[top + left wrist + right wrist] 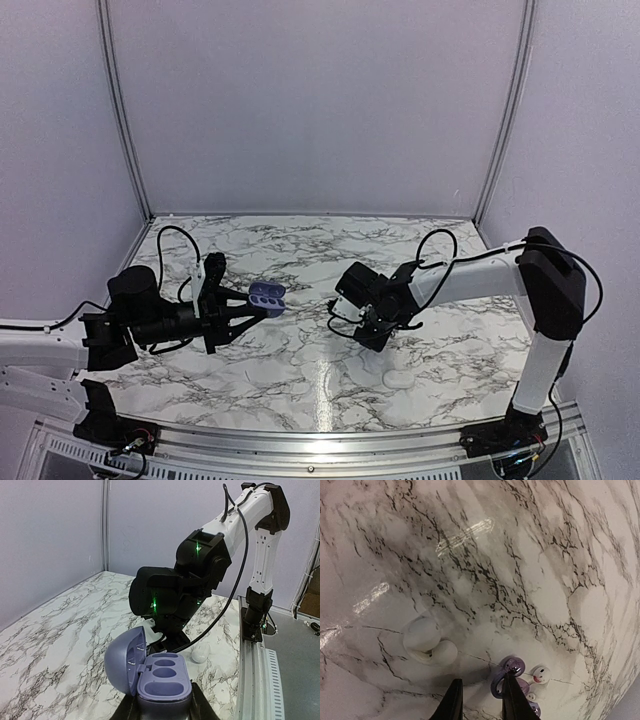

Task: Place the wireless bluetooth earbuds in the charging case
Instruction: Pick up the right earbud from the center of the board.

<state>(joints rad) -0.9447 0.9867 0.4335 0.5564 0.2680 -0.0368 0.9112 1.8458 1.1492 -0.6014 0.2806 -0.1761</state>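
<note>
Case held open, earbud not yet picked up.
My left claw [246, 303] pinches the open charging case [162, 677], both wells empty. My right claw [481, 690] hangs low over the counter [520, 555], narrowly spread and empty. An earbud [512, 667] lies just outside one finger, so next I must centre on it.

White-and-black arms [480, 265] with looping black cables [437, 232]

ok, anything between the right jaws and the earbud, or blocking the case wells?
Nothing visible. The purple earbud lies on the marble just beyond one tip of the right gripper, jaws apart. Both wells of the charging case, in the left gripper, are empty, lid open.
</note>
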